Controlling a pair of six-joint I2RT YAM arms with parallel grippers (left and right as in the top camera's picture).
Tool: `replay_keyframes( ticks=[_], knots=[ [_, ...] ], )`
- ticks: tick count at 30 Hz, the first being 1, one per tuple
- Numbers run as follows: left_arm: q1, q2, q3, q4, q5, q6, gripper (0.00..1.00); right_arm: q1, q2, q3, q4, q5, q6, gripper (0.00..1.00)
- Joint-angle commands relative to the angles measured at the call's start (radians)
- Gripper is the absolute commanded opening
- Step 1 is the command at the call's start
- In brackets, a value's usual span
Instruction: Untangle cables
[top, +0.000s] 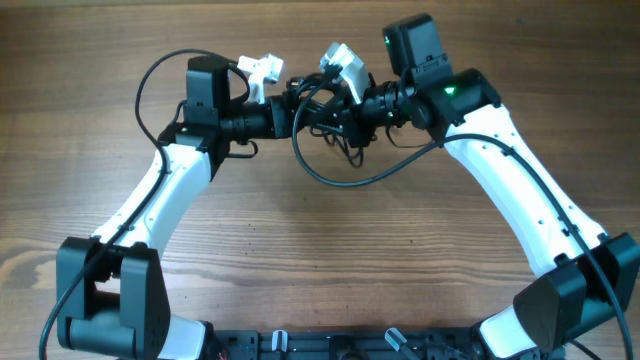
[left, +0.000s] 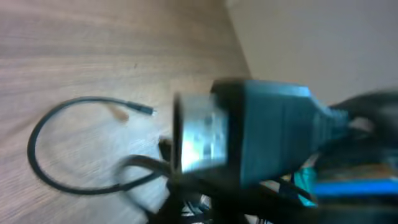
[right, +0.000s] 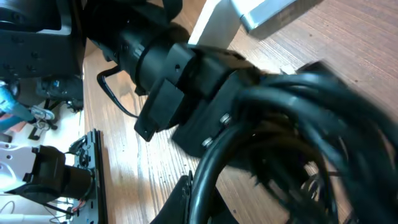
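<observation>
The cables (top: 330, 125) are a black tangle held up between my two grippers at the far middle of the table. The long loop (top: 345, 183) hanging toward me is my right arm's own cable. My left gripper (top: 298, 108) and right gripper (top: 352, 108) face each other, both buried in the tangle and apparently shut on it. In the left wrist view a silver USB plug (left: 202, 134) fills the middle, blurred, and a thin cord loop (left: 43, 168) with a small plug end (left: 144, 110) hangs above the wood; the jaws are hidden. In the right wrist view thick black cords (right: 298, 124) run past one finger (right: 183, 193).
The wooden table (top: 320, 250) spreads below the arms. A black base rail (top: 330, 345) runs along the near edge and shows in the right wrist view (right: 93, 174). My left arm's black wrist (right: 161, 56) sits close in front of the right wrist camera.
</observation>
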Motion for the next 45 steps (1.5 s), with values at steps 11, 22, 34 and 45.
replay_keyframes(
  ticks=[11, 22, 34, 45],
  knots=[
    [-0.006, -0.002, 0.004, -0.318, -0.271, -0.106, 0.04, 0.003, 0.008, -0.005, 0.020, 0.413, 0.407, 0.65],
    [-0.006, -0.002, 0.004, -0.401, -0.481, -0.276, 0.04, 0.014, 0.008, -0.036, -0.098, 0.499, 0.508, 0.48],
    [-0.006, -0.002, 0.004, -0.408, -0.689, -0.502, 0.15, 0.141, 0.269, -0.098, -0.014, 0.455, 0.763, 0.57],
    [-0.006, -0.002, 0.004, -0.411, -0.690, -0.502, 0.20, 0.140, 0.408, -0.098, 0.107, 0.474, 0.765, 0.49]
  ],
)
